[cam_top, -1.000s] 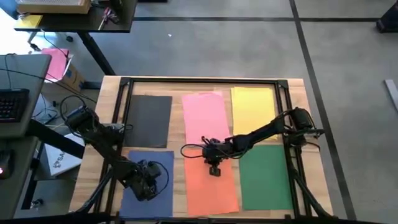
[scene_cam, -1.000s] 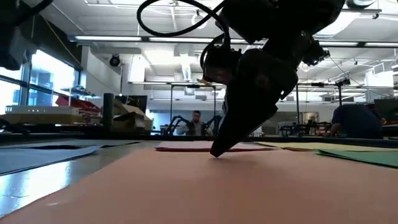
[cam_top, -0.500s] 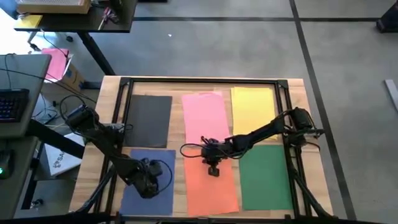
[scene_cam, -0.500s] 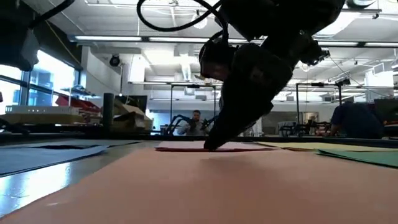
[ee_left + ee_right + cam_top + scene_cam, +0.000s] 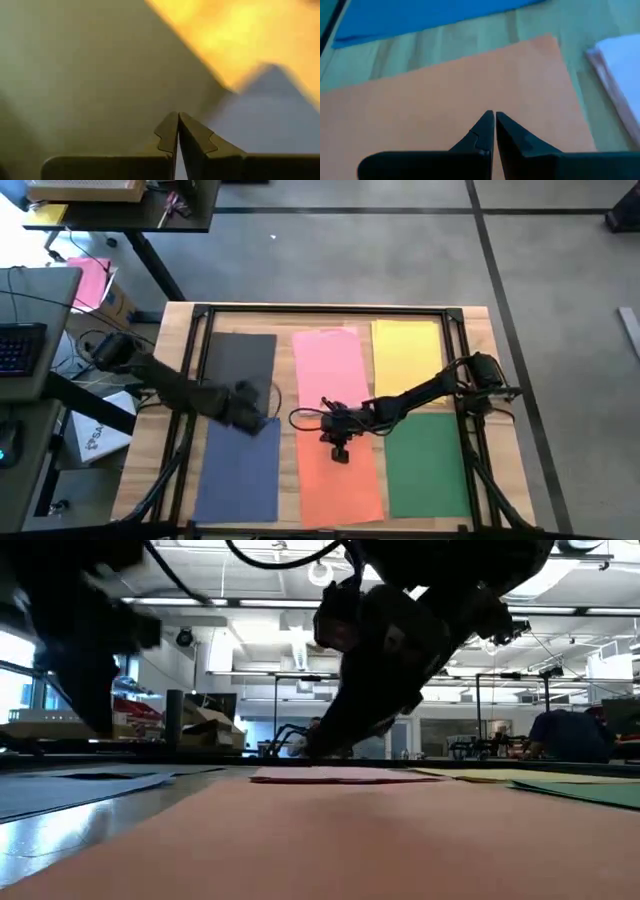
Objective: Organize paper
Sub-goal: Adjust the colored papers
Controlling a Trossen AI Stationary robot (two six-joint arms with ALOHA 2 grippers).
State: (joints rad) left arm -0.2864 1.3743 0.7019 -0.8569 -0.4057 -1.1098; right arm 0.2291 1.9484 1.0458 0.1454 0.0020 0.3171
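Paper lies flat in six sheets on the wooden table (image 5: 475,320). Far row: dark grey sheet (image 5: 240,365), pink sheet (image 5: 328,365), yellow sheet (image 5: 407,355). Near row: blue sheet (image 5: 240,475), orange sheet (image 5: 340,480), green sheet (image 5: 428,465). Pink and orange meet end to end in the middle column; yellow and green likewise on the right side. Right end effector (image 5: 338,452) sits over the far end of the orange sheet, near the seam with pink; its wrist view shows the two fingers pressed together, tips pointing down at orange (image 5: 445,110), nothing pinched between them. Left end effector (image 5: 252,420) is over the boundary between dark grey and blue; its wrist view, blurred, shows fingers (image 5: 170,135) likewise pressed together and empty. Contact with the sheets cannot be judged for either one.
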